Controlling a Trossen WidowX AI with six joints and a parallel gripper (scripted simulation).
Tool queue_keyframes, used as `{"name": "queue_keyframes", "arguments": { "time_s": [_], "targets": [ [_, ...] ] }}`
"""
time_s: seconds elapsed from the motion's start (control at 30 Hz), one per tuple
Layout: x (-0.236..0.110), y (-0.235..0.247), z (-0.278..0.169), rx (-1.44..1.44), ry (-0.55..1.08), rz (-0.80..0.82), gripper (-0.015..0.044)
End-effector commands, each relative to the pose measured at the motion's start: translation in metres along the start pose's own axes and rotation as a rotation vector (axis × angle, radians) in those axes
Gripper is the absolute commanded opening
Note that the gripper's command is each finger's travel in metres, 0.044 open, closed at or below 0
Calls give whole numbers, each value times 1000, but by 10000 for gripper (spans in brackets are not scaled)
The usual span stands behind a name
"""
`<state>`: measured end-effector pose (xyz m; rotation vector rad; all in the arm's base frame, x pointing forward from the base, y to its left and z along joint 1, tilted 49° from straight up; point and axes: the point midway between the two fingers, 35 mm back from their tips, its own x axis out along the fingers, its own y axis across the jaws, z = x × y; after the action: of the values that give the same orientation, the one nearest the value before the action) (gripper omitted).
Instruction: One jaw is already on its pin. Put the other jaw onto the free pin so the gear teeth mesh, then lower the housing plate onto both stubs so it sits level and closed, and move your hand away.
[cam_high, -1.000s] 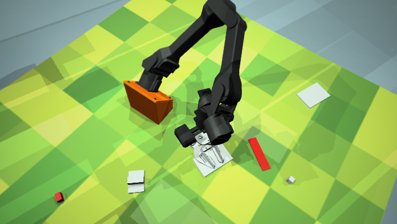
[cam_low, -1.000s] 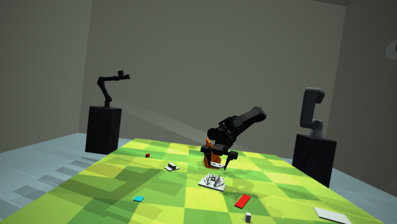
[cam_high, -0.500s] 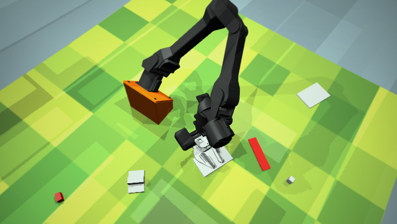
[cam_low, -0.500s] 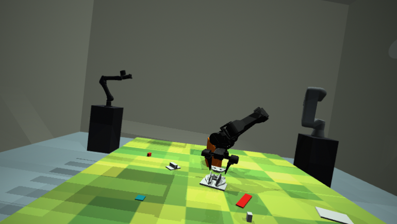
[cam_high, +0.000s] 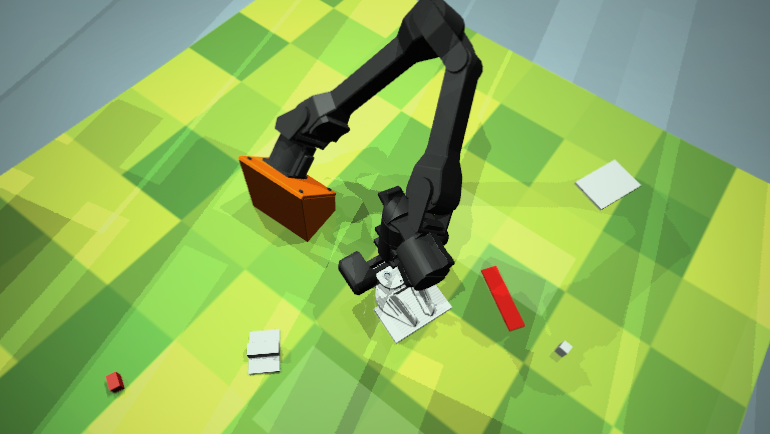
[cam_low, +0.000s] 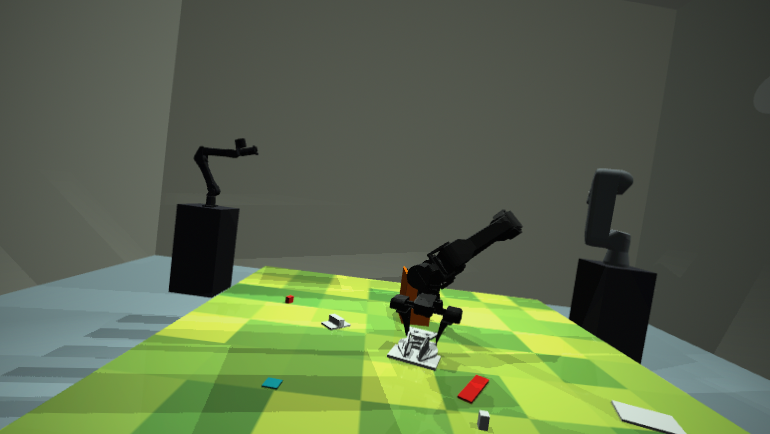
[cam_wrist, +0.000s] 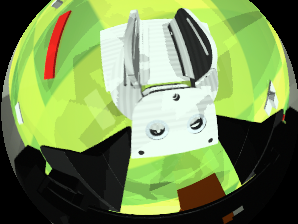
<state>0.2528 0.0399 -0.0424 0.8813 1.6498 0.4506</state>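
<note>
My gripper (cam_high: 392, 275) (cam_low: 423, 335) (cam_wrist: 173, 125) is shut on the white housing plate (cam_high: 386, 273) (cam_wrist: 175, 142), one finger at each side edge. The plate lies over the rear of the white base (cam_high: 396, 333) (cam_low: 397, 357) (cam_wrist: 110, 47), behind the upright jaws. Something dark and grey shows inside both plate holes in the wrist view. The left jaw (cam_wrist: 132, 50) and right jaw (cam_wrist: 196, 45) stand side by side on the base, a gap between their blades. The gear teeth and pins are hidden under the plate. Whether the plate is fully seated, I cannot tell.
A red bar (cam_high: 502, 298) (cam_low: 473, 389) (cam_wrist: 56, 47) and a small white block (cam_high: 563, 348) (cam_low: 483, 420) lie on one side. A stepped white piece (cam_high: 264, 345) (cam_low: 335, 323) lies on the other. The arm's orange mount (cam_high: 318, 186) is behind the gripper.
</note>
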Motion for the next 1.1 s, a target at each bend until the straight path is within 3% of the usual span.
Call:
{"name": "queue_keyframes", "arguments": {
  "time_s": [0.0,1.07],
  "targets": [
    [1,1,0,5,-1,6,351],
    [6,1,0,17,-1,6,351]
  ]
}}
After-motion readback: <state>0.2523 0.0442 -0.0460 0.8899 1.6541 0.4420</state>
